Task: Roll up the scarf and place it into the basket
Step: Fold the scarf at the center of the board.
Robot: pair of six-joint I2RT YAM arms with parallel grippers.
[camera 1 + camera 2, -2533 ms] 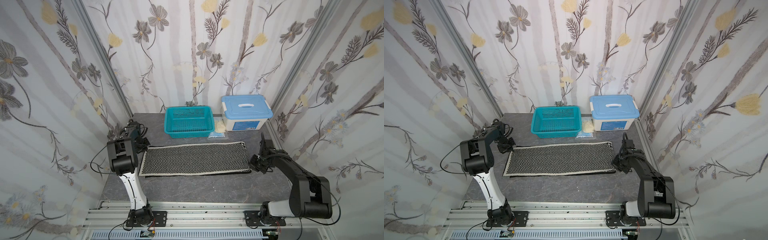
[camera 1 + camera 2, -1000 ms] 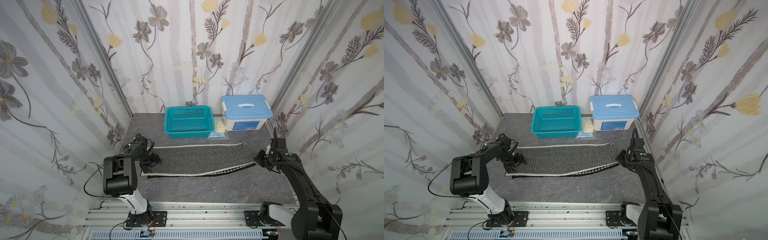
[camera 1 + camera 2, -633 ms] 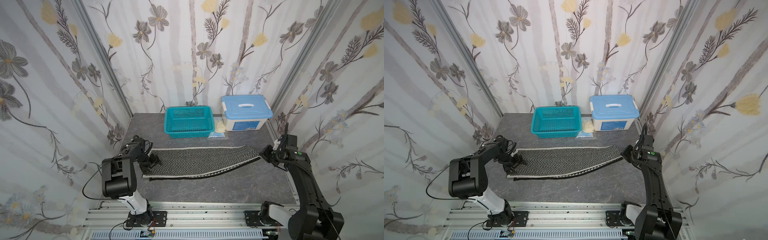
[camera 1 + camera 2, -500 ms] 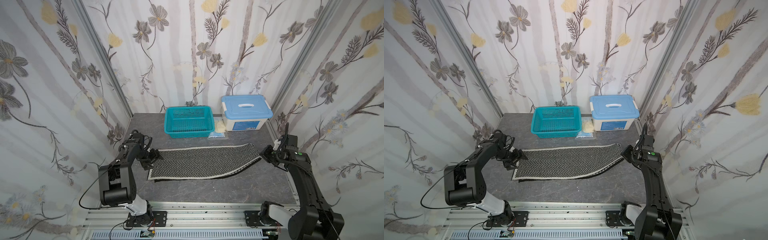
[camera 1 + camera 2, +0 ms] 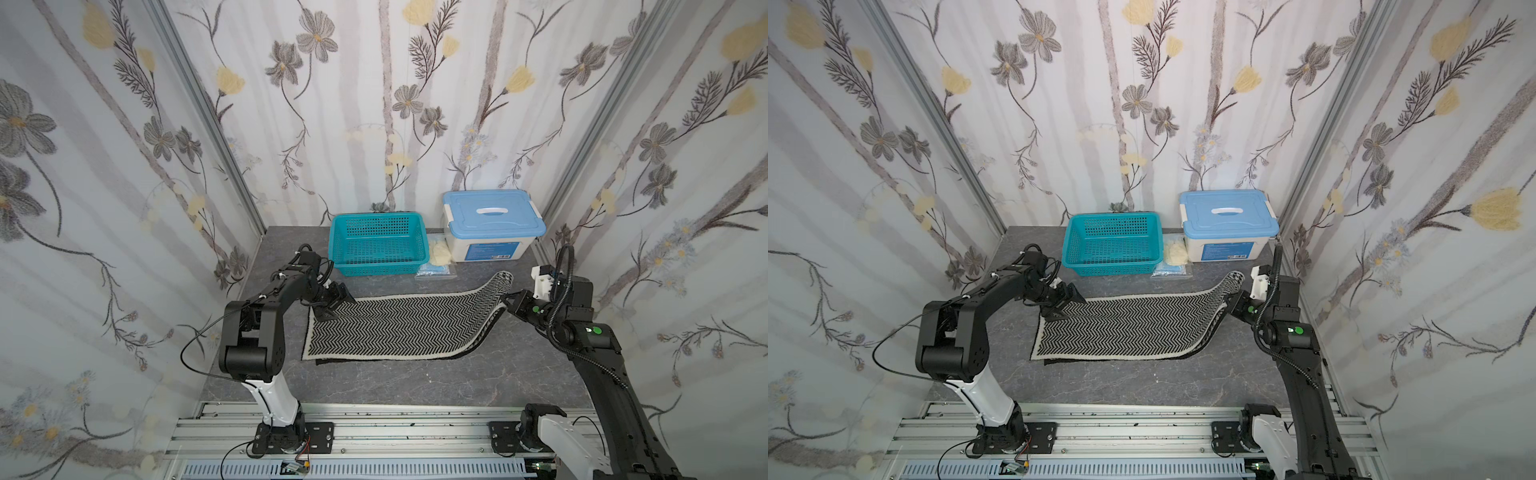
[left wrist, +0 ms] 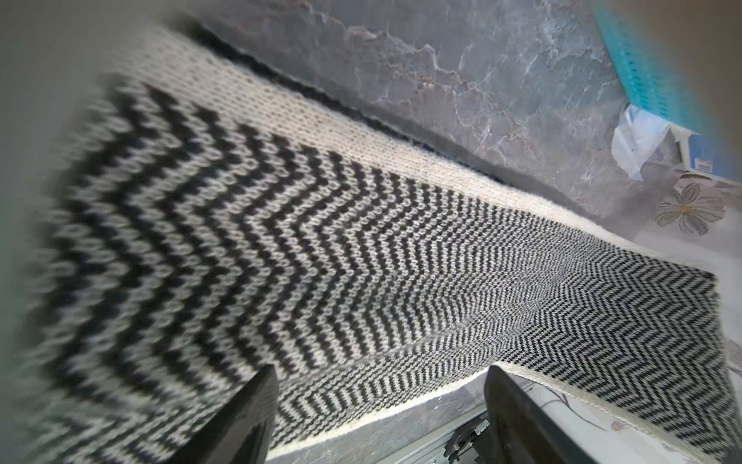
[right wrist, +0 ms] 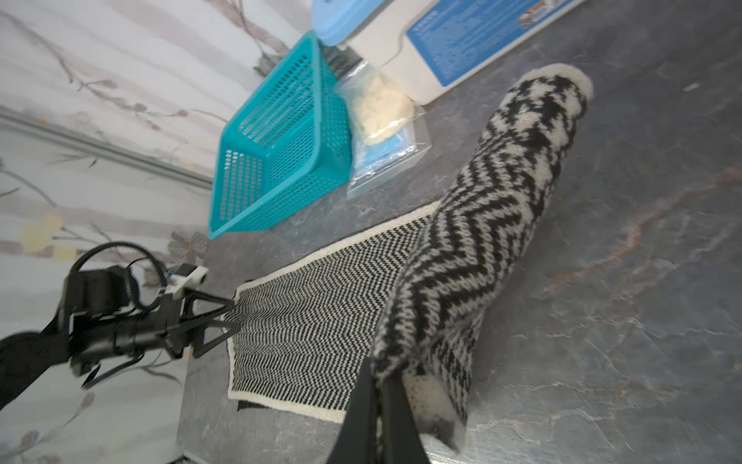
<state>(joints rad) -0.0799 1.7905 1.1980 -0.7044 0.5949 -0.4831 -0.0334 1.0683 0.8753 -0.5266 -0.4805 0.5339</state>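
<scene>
Top views, scarf [image 5: 399,328]: in both top views it lies lengthwise across the middle of the grey tabletop [image 5: 415,382], zigzag side up, in front of the basket and apart from it. Its right end rises off the tabletop and curls over to show the check side.
Top views, basket [image 5: 380,266]: teal, upright against the back wall. A white box [image 5: 492,220] with a blue lid stands to its right, and a pale yellow lump [image 5: 440,252] sits between them.
Top views, left end effector [image 5: 334,305]: low at the scarf's far left corner, jaws spread wide, gripping nothing. Whether it touches the cloth I cannot tell.
Top views, right end effector [image 5: 509,301]: at the raised right end, closed on the cloth.
Left wrist, left end effector [image 6: 379,371]: two dark fingers [image 6: 241,422] stand far apart, with nothing clamped between them.
Left wrist, scarf [image 6: 361,261]: fills most of the view, blurred close up, with a pale border. A corner of the basket [image 6: 642,60] shows beyond it.
Right wrist, right end effector [image 7: 377,385]: fingers pressed together, pinching the scarf's edge.
Right wrist, scarf [image 7: 461,249]: climbs from its flat part into a raised fold at the grip, check side on the curled tip.
Right wrist, left end effector [image 7: 236,315]: gaping at the scarf's opposite end.
Right wrist, basket [image 7: 281,160]: beyond the scarf, beside the lump and the box.
</scene>
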